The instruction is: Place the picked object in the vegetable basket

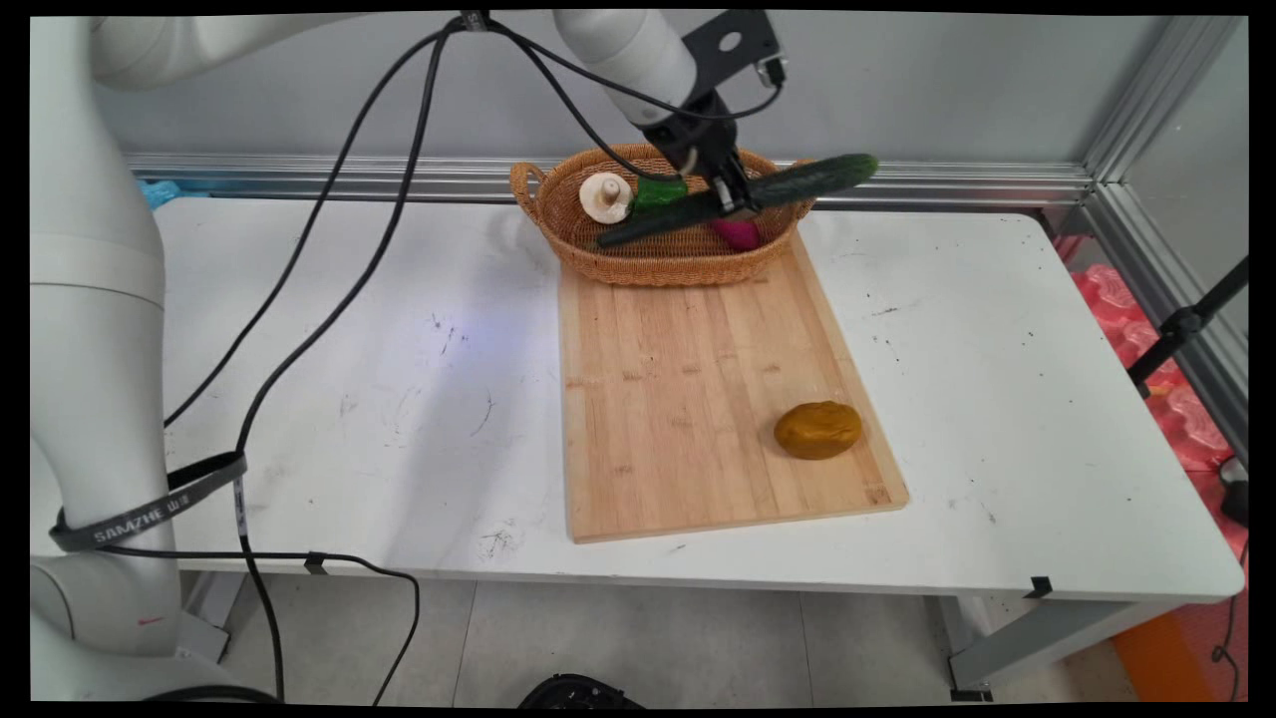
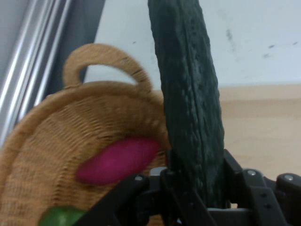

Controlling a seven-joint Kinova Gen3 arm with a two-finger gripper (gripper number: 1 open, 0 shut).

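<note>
Your tool (image 1: pixel 736 195) is clamped on a long dark-green cucumber (image 1: pixel 788 184), gripping it near its middle and holding it above the wicker basket (image 1: pixel 658 261) at the far edge of the worktop (image 1: pixel 399 399). The cucumber lies tilted, one end low over the basket's inside, the other reaching out past the basket's right rim. Inside the basket you can see a mushroom (image 1: pixel 606 196), a green vegetable (image 1: pixel 660 191) and a magenta one (image 1: pixel 738 234). The basket sits on the far end of a wooden cutting board (image 1: pixel 688 399); a brown potato (image 1: pixel 817 430) rests near the board's near right corner, well apart from the tool.

Watch the grip: the cucumber is long and held crosswise, so its weight could twist it between the fingers, and a swing could knock its low end against the basket's rim or contents and drag the light basket.

The green vegetable is mostly hidden behind the cucumber and arm, so you cannot name it surely. From the hand view the fingers are largely covered by the cucumber (image 2: pixel 190 94), and only part of the basket (image 2: pixel 51 141), the magenta vegetable (image 2: pixel 117 160) and part of the green one show.
</note>
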